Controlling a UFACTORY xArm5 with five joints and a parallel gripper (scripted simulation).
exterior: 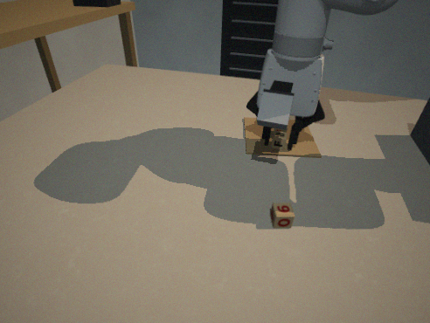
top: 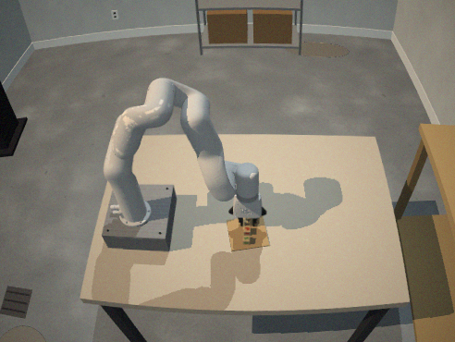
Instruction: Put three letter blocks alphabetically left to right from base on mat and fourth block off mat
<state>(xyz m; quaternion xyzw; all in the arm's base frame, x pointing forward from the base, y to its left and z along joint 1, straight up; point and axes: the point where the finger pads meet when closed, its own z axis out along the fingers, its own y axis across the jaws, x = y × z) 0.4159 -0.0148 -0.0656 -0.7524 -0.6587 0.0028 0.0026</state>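
A small brown mat (top: 248,233) lies on the table in front of the robot base; it also shows in the exterior view (exterior: 281,141). Small lettered blocks (top: 248,234) sit on it in a close group; their letters are too small to read in the top view. My gripper (exterior: 280,140) points straight down over the mat. Its fingers stand slightly apart on either side of a block marked F (exterior: 278,140), which rests on the mat. The gripper's body hides the other blocks in the exterior view. A fourth block (exterior: 282,215) with red marks lies on the bare table, off the mat.
The robot base (top: 139,217) stands on a grey plinth at the table's left. A wooden side table (top: 439,157) stands beyond the right edge. A shelf unit (top: 250,25) stands against the far wall.
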